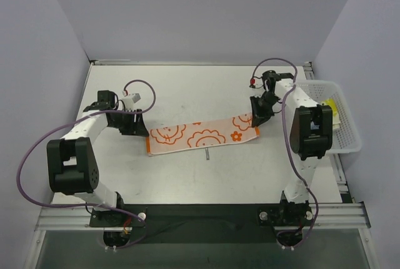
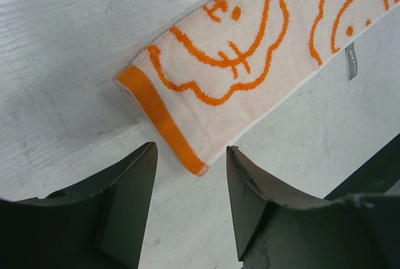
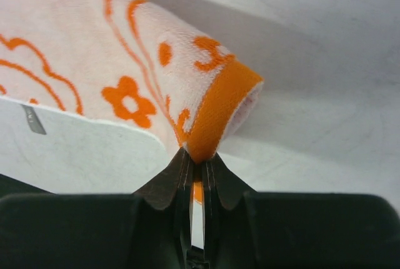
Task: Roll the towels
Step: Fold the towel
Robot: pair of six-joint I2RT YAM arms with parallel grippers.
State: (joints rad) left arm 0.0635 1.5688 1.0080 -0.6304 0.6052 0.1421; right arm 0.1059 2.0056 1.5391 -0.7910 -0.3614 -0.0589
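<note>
1. Currently the orange towel (image 1: 203, 136) is lying as a long folded strip across the middle of the table (image 1: 187, 87), running from centre-left toward centre-right of the top view.
2. Right gripper (image 3: 197, 156) is clamping the strip's right-hand end. Its jaws are pressed together on the solid orange hem, which is bulging into a small loop above the fingertips in the right wrist view.
3. Left gripper (image 2: 191, 150) is hovering with jaws apart, holding nothing. The other orange hem is sitting just ahead of the gap, centre-left of the left wrist view.
4. White mesh basket (image 1: 325, 83) is sitting at the right edge of the top view with something yellow (image 1: 333, 109) inside, too small to identify.
5. Handling, my read: the cloth is looking light and limp with no stiffness, so it's going to sag and drag rather than push. It shouldn't slip much on the pads, and nothing here is fragile.
6. Grip point, my read: the hem is looking like the firmest line, so taking it there is suiting a tight first turn. A corner-only pinch is risking a skewed roll.
</note>
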